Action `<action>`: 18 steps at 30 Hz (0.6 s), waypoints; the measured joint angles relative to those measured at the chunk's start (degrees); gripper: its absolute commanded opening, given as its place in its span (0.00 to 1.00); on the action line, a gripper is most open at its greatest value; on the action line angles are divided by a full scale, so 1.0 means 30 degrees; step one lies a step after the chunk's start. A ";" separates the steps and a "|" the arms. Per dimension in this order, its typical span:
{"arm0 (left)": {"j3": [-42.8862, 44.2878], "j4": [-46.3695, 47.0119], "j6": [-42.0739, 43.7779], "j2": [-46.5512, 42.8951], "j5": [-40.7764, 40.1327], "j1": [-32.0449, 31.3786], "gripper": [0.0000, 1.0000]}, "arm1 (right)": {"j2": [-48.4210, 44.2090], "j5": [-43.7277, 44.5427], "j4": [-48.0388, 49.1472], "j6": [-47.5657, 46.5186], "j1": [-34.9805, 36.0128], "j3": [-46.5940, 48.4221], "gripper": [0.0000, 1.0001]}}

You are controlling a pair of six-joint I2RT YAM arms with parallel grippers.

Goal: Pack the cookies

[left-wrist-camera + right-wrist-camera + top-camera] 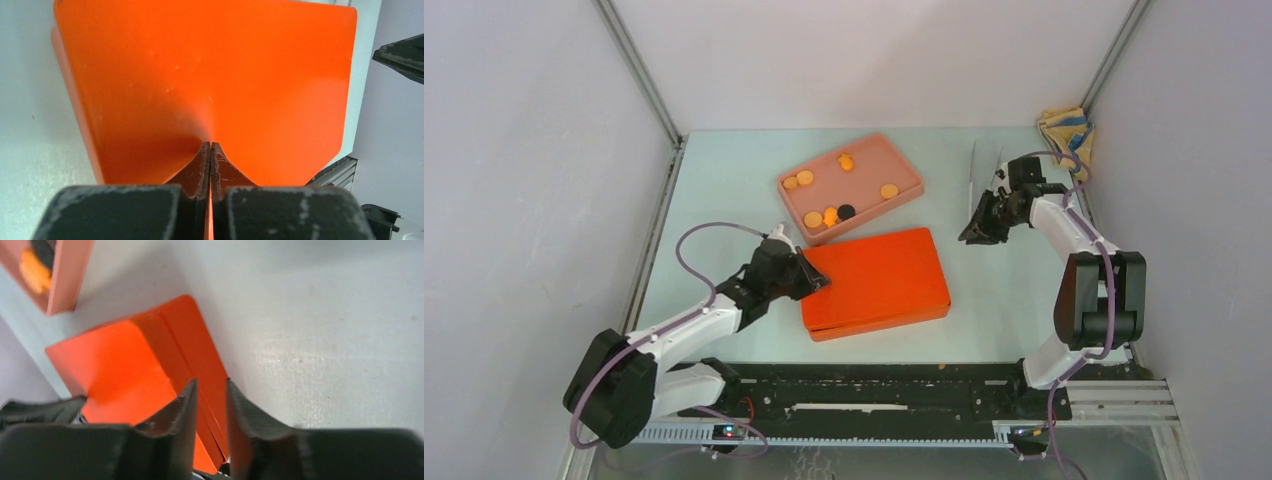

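Worn black fingers (197,172) fill the left wrist view, and the left gripper (210,145) is shut with its tips against the top of the orange lid (215,75), a sliver of orange showing between the pads. Over to the cookies (805,177) now: small flat discs, mostly orange with one black, lying face up and scattered along the floor of the pink tray (869,170). It's a smooth, matte, round-cornered rectangle at mid-table, its long axis running from near-left to far-right. Just in front of it lies that glossy lid, a flat rectangle with rounded corners and a stepped rim, its length running left to right and slightly skewed. Off to the right, well apart, the right gripper (979,232) hangs with its jaws partly apart and nothing between them. Everything sits on a pale, faintly speckled table (724,180), plain white walls all round, a crumpled yellow-and-blue cloth (1064,128) in the far right corner.
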 measured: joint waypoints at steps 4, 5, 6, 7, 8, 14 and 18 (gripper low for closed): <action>0.0138 -0.1566 0.0066 -0.1173 -0.0430 -0.0007 0.00 | 0.0131 0.2186 -0.0510 0.0051 0.0270 0.0000 0.08; 0.0335 -0.2528 0.0175 -0.1887 -0.0845 0.0000 0.00 | 0.0233 0.2601 -0.0641 0.0095 0.0386 0.0000 0.07; 0.0561 -0.3322 0.0240 -0.2565 -0.1217 0.0029 0.00 | 0.0386 0.2943 -0.0721 0.0102 0.0532 0.0000 0.06; 0.1013 -0.4415 0.0401 -0.3475 -0.1785 0.0102 0.00 | 0.0576 0.3155 -0.0736 0.0102 0.0678 0.0000 0.05; 0.1574 -0.5428 0.0554 -0.4364 -0.2339 0.0233 0.00 | 0.0780 0.3308 -0.0736 0.0102 0.0831 0.0000 0.05; 0.2936 -0.9428 0.1042 -0.8349 -0.5989 0.1348 0.00 | 0.2208 0.3519 -0.0692 0.0102 0.1858 -0.0226 0.04; 0.1341 -1.0375 0.0838 -0.8881 -0.6900 0.1362 0.00 | 0.2863 0.3162 -0.0678 0.0095 0.2404 -0.0466 0.04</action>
